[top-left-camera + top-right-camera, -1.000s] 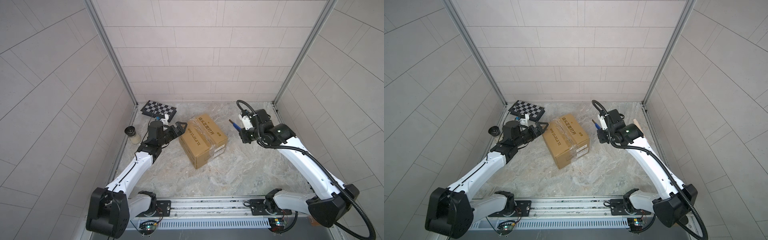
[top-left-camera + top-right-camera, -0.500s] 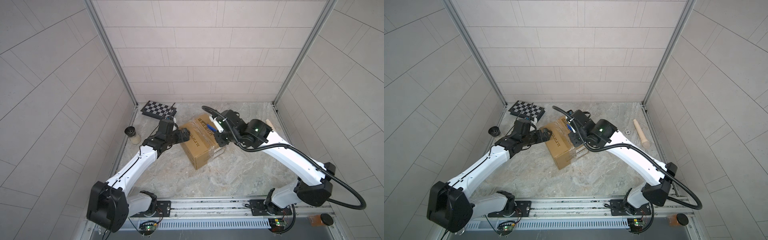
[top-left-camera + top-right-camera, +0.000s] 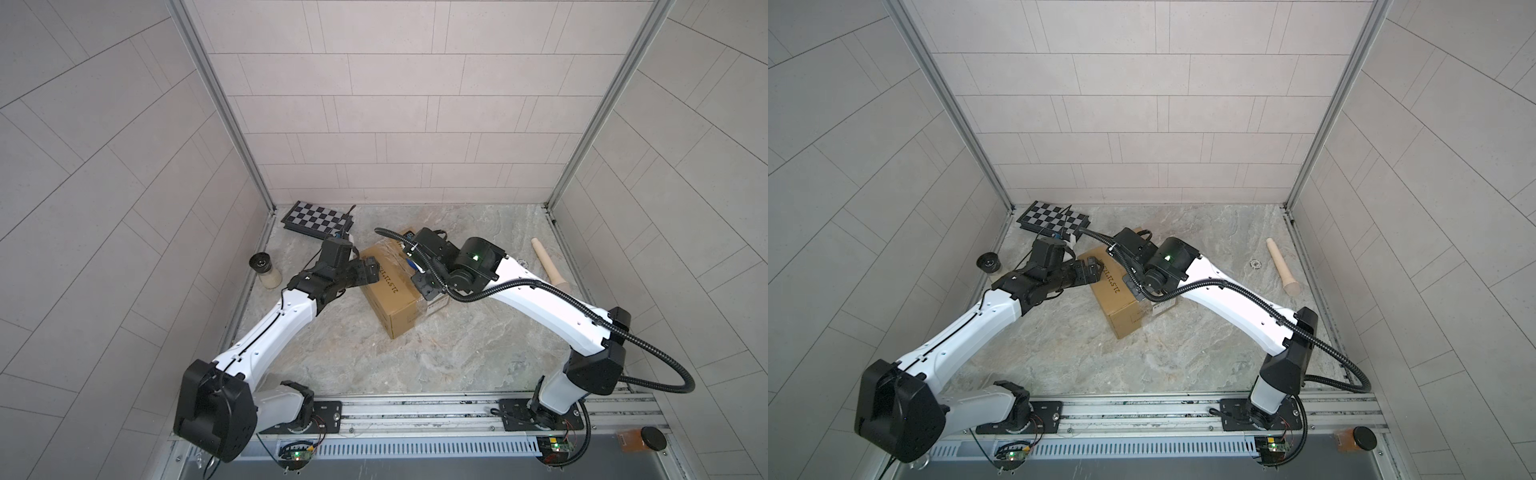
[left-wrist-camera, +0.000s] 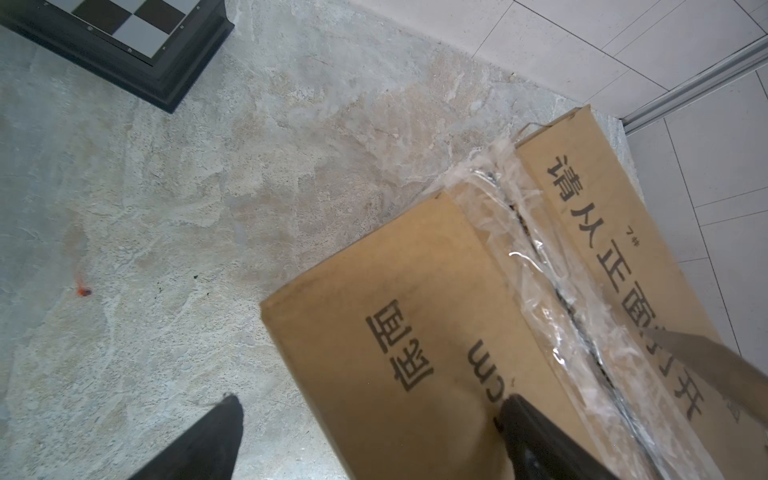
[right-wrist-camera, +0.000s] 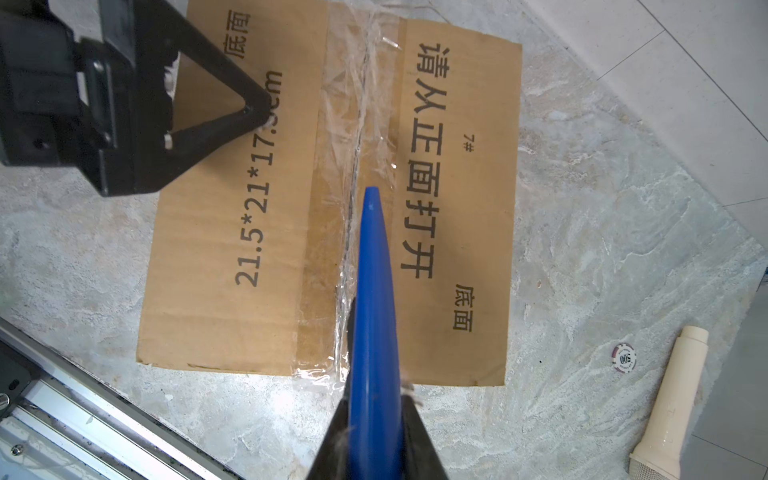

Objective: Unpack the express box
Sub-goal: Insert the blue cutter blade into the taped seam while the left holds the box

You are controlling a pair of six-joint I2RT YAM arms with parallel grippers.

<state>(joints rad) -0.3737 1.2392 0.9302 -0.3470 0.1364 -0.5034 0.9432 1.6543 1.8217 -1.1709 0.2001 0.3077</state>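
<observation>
The express box (image 3: 390, 303) (image 3: 1121, 309) is a brown carton with black print and a clear-taped top seam (image 5: 357, 124), standing mid-floor. My left gripper (image 3: 368, 270) (image 3: 1090, 270) (image 4: 365, 415) is open astride the box's left top edge. One finger (image 5: 232, 104) lies over the top near the size print, the other (image 4: 208, 440) hangs beside the box's side. My right gripper (image 3: 419, 276) (image 5: 376, 374) is shut on a blue tapered tool (image 5: 374, 291). The tool's tip (image 5: 370, 193) points along the taped seam above the box (image 5: 228, 216).
A checkered board case (image 3: 316, 218) (image 3: 1052, 218) lies at the back left. A black-lidded jar (image 3: 266, 270) stands by the left wall. A cream microphone and a poker chip (image 5: 623, 358) lie right of the box. The arms' base rail (image 3: 415, 411) runs along the front.
My right arm has swung left from beside the box to above it, carrying the blue tool over the seam. My left gripper has moved onto the box's left edge.
</observation>
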